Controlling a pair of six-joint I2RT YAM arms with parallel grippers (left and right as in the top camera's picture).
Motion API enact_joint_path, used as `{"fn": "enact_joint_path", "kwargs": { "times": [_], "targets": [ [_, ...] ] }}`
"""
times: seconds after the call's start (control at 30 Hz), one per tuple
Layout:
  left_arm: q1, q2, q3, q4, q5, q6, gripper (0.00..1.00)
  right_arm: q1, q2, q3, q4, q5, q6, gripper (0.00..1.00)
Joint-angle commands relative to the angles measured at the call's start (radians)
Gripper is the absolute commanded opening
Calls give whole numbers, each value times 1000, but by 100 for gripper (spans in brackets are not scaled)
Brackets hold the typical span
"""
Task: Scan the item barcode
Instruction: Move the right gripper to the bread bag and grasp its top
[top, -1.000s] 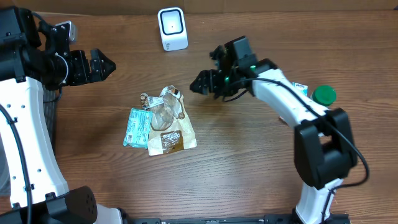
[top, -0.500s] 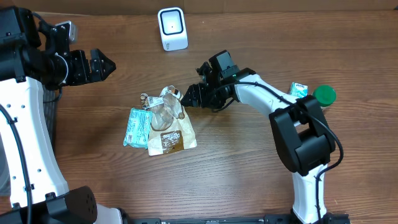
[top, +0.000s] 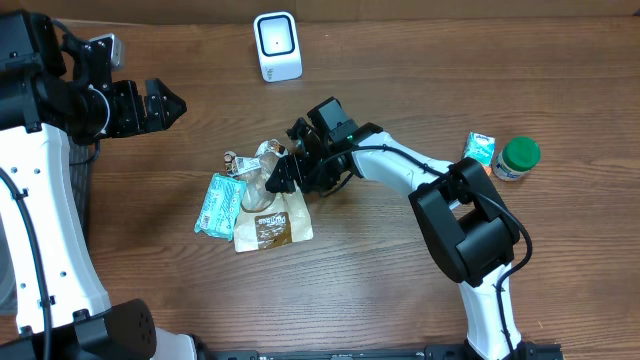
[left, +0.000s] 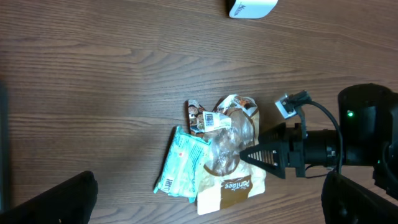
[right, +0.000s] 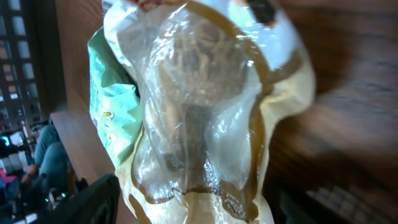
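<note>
Listing one cream snack bag (top: 272, 218), clear window up, flat on the table (top: 380, 280), overlapping a green packet (top: 214, 203). Its long axis runs from my base side toward the white scanner (top: 277, 46), crumpled top pointing at the scanner. Right end effector (top: 276, 178): jaws spread over the window, nothing gripped. Left end effector (top: 165, 103): wide open, empty.

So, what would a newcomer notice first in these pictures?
First the heap of snack bags at mid-table, with the right gripper pointing into it, jaws open. Then the white scanner at the far edge and the green-lidded jar on the right side.
</note>
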Motion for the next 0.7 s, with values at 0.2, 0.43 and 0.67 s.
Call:
{"fn": "enact_joint_path", "kwargs": {
  "times": [0.2,0.43,0.67],
  "targets": [
    [-7,-11,5,0,0,23,100,13,56,-7,-7,35,19,40],
    [-8,-11,5,0,0,23,99,-3,55,-6,-11,25,19,4],
    [-8,-11,5,0,36,-117,100,-94,-2,-5,-121,2,-84,4]
  ]
}}
